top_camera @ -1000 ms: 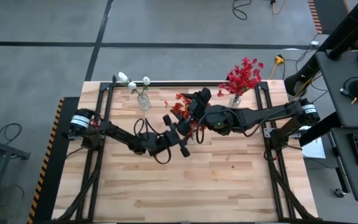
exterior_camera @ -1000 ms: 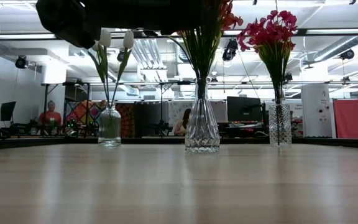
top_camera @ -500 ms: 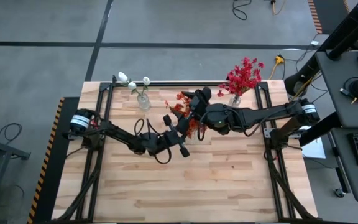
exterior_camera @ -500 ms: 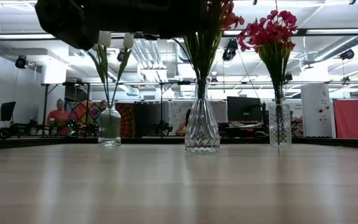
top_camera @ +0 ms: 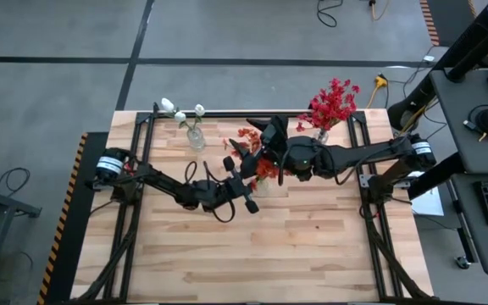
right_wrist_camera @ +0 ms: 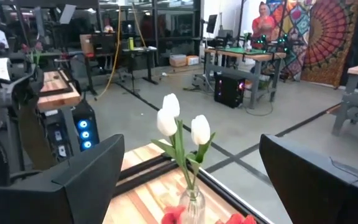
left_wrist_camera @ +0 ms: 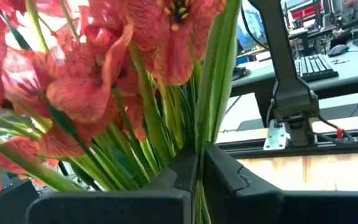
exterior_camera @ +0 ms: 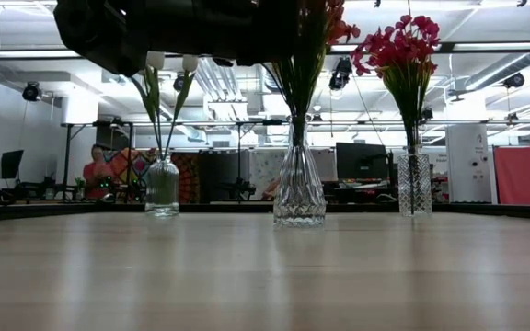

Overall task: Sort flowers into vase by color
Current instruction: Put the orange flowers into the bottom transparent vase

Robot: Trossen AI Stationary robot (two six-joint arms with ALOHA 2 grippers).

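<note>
While the left gripper [top_camera: 246, 174] sits at table centre in the high view, its tips are at the orange-red flowers [top_camera: 252, 151] of the middle vase [exterior_camera: 299, 188]. The right gripper [top_camera: 271, 135] hovers just behind the same bunch. White flowers [top_camera: 181, 113] stand in the back-left vase [top_camera: 196, 138], crimson flowers [top_camera: 333, 102] in the back-right vase [exterior_camera: 413, 187].

Low view: three vases in a row, the middle one holding a dense sheaf of green stems; dark arm bulk across the top includes the left gripper; the right one is out of frame.

Left wrist view: own fingers [left_wrist_camera: 225, 180] pinched tight on one green stem [left_wrist_camera: 197, 155] among the orange-red blooms.

Right wrist view: own fingers [right_wrist_camera: 86, 171] splayed wide, nothing between them, the white tulips beyond.

Step in hand, I judge: one stem gripped at the middle vase. Whether it's going in or coming out, can't tell. Next likely calls for opening the left gripper in place so neighbouring stems don't drag or tip the vase.
</note>
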